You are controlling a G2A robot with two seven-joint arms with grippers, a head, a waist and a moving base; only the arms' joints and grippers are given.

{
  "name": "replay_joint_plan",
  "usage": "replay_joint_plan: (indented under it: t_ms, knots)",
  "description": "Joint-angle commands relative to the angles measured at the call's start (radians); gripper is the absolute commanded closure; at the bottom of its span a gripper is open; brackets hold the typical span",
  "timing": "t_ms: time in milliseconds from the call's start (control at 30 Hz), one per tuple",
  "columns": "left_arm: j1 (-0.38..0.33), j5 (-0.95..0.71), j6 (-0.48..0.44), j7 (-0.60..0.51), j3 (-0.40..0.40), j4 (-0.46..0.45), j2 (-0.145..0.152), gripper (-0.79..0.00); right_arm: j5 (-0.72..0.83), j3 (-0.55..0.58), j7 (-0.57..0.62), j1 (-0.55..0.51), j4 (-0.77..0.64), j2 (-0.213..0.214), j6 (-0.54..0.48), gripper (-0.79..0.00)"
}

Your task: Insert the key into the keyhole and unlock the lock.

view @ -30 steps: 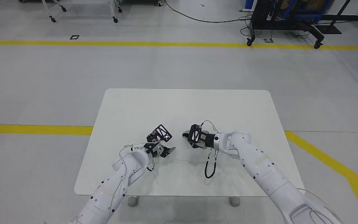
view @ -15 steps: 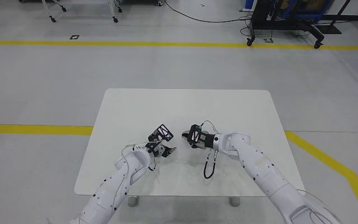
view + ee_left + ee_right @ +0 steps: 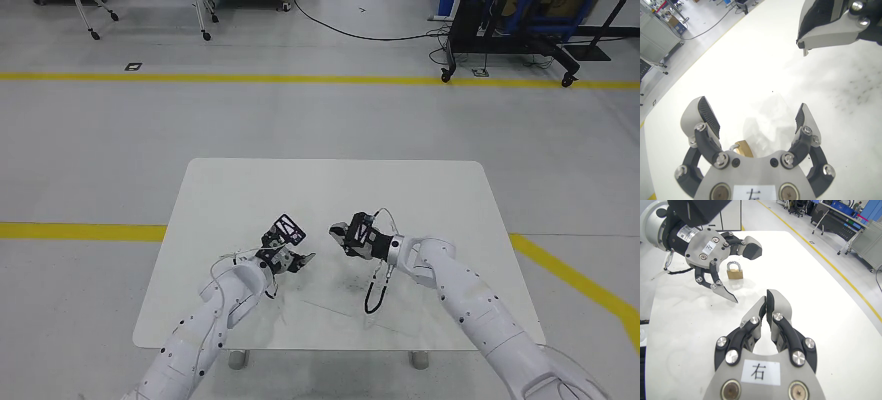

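- The left gripper (image 3: pixel 753 102) hangs low over the white table (image 3: pixel 440 190). Its jaws are spread wide and hold nothing.
- A white label with one character sits on the back of its palm plate. The character is not transcribed here.
- The padlock (image 3: pixel 735 274) stands upright on the table with its brass body down and its steel shackle up, so its long axis is vertical.
- The padlock lies between the two open left fingers, close to the palm, and touches neither pad.
- No marking can be read on the brass face.
- The keyhole cannot be seen. It is judged to be on the underside, against the table.
- The right gripper (image 3: pixel 766 296) is near the padlock but apart from it, on the side away from the left arm. Its pads are pressed together.
- A small pale metal tip projects past those pads. It is judged to be the key (image 3: pixel 805 52), pinched by its head.
- The right palm plate carries a matching one-character label.
- The left arm is the nearer to the padlock. The coming move is judged to need the left jaws to close on the body, then lift and tilt it until the underside faces the key tip.
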Motion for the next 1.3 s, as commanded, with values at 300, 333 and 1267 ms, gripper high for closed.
replay_joint_plan:
  t_ms: [300, 333, 1267]
  knots:
    - [0.197, -0.137, -0.038, 0.065, -0.262, -0.296, 0.043, -0.785, 0.092, 0.070, -0.144, -0.035, 0.005, 0.017, -0.087, 0.000]
    - [0.197, -0.137, -0.038, 0.065, -0.262, -0.296, 0.043, -0.785, 0.092, 0.070, -0.144, -0.035, 0.005, 0.017, -0.087, 0.000]
    - [-0.006, -1.293, -0.348, -0.292, -0.273, 0.021, 0.053, -0.785, 0.821, 0.093, 0.066, -0.023, 0.098, 0.003, -0.292, 0.000]
